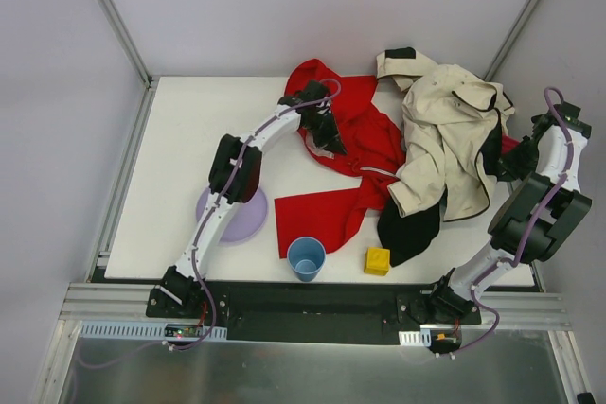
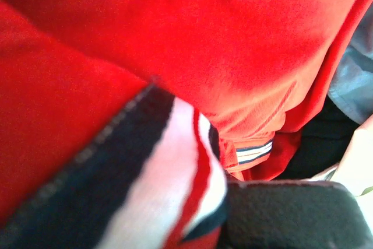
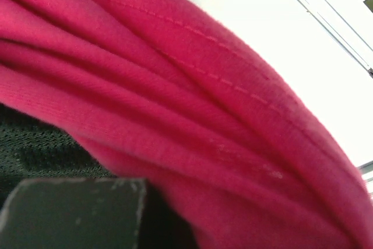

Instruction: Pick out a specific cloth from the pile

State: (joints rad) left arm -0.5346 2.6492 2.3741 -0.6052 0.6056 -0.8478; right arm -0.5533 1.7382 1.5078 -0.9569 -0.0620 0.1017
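Observation:
The cloth (image 1: pixel 365 134) is large and bright red, spread from the table's far middle toward the front, and partly tucked under the pile. The pile's cream-and-black jacket (image 1: pixel 445 130) lies to its right. My left gripper (image 1: pixel 327 134) sits on the cloth's upper part. In the left wrist view red fabric (image 2: pixel 233 45) fills the frame. A navy, white and red striped trim is bunched against one dark finger (image 2: pixel 291 214). My right gripper (image 1: pixel 502 160) is at the jacket's right edge. Taut magenta cloth (image 3: pixel 204 103) runs past its visible finger (image 3: pixel 70 214).
A purple plate (image 1: pixel 248 224) lies under the left arm at the front left. A blue cup (image 1: pixel 306 257) and a yellow block (image 1: pixel 378 261) stand near the front edge. Black fabric (image 1: pixel 412 229) hangs from the jacket. Grey-blue fabric (image 2: pixel 352 80) shows beside the red.

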